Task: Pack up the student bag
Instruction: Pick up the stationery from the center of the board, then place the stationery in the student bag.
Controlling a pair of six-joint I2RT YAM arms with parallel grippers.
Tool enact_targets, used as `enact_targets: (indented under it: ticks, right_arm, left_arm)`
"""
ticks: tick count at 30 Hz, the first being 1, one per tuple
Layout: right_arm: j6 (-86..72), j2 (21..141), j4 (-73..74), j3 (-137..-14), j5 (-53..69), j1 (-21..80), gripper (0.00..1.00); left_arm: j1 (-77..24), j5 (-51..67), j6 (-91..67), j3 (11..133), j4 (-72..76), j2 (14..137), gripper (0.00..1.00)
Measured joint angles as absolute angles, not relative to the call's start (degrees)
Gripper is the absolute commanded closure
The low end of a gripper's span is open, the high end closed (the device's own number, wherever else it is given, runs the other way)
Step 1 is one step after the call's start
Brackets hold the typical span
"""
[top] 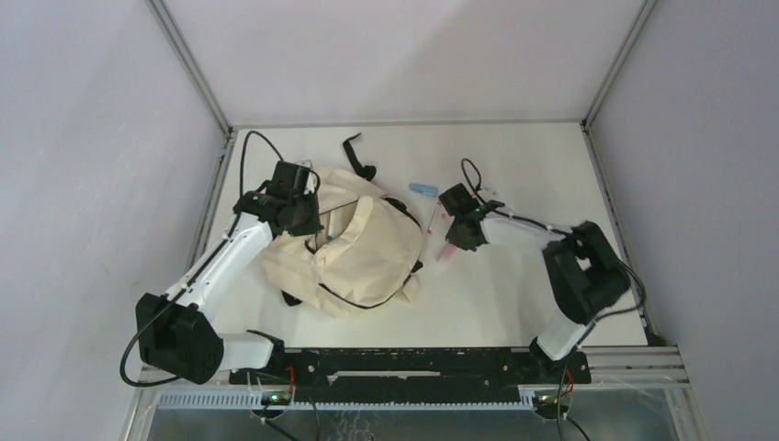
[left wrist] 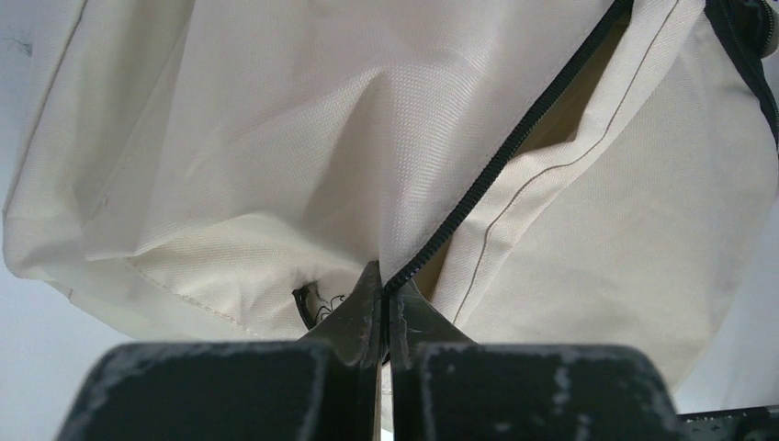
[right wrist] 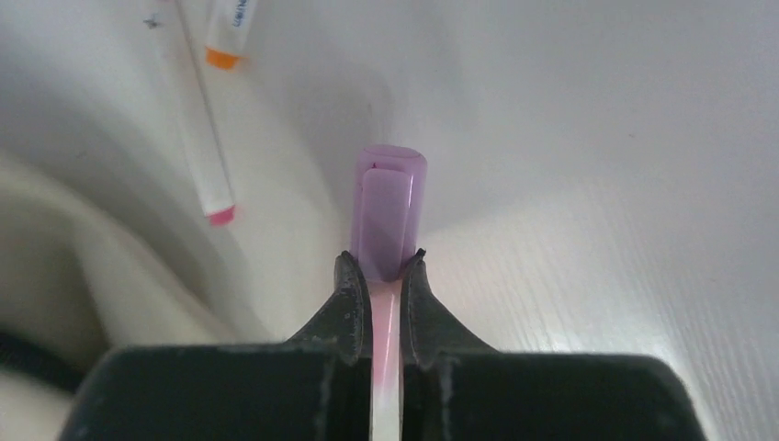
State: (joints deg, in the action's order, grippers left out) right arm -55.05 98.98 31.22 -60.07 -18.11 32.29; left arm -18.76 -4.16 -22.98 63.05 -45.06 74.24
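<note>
The right fingers (right wrist: 347,287) pinch the purple-capped marker (right wrist: 390,197) in line with its long axis, while the student bag (top: 367,248), its zipper edge (left wrist: 496,156) pinched by the left fingers (left wrist: 366,299), lies just leftward, mid-surface (top: 514,165).

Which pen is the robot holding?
The purple-capped pen, pinched by the right gripper. The pink-tipped pen and the orange-tipped pen lie loose on the table, untouched.

A pink-bodied marker with a lilac plastic cap (right wrist: 390,207) sits mid-frame in the right wrist view, over the white laminate table (right wrist: 597,276). At upper left lie a slim white pen with a pink tip (right wrist: 197,138) and a white marker with an orange band (right wrist: 227,37). In the top view, a small light-blue object (top: 423,189) lies above centre.
</note>
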Motion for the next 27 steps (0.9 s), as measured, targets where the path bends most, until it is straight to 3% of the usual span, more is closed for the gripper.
enact_targets:
  ticks: [5, 10, 20, 27]
  right_arm:
    - [-50.5, 85.1, 25.8, -52.8, -15.5, 32.5, 1.0]
    - [-45.5, 78.7, 18.6, -56.1, -10.5, 36.8, 1.0]
    - [-42.7, 95.9, 8.3, -72.3, 12.8, 45.3, 1.0]
    - [-44.6, 107.5, 8.5, -77.7, 20.6, 48.5, 1.0]
  left_arm:
    - [-18.7, -3.0, -23.0, 62.6, -44.5, 74.2, 1.0]
    - [-18.7, -2.5, -23.0, 62.5, -44.1, 74.2, 1.0]
    - [-18.6, -1.6, -23.1, 62.1, -44.0, 74.2, 1.0]
    - [-18.6, -0.9, -23.1, 62.1, -44.0, 74.0, 1.0]
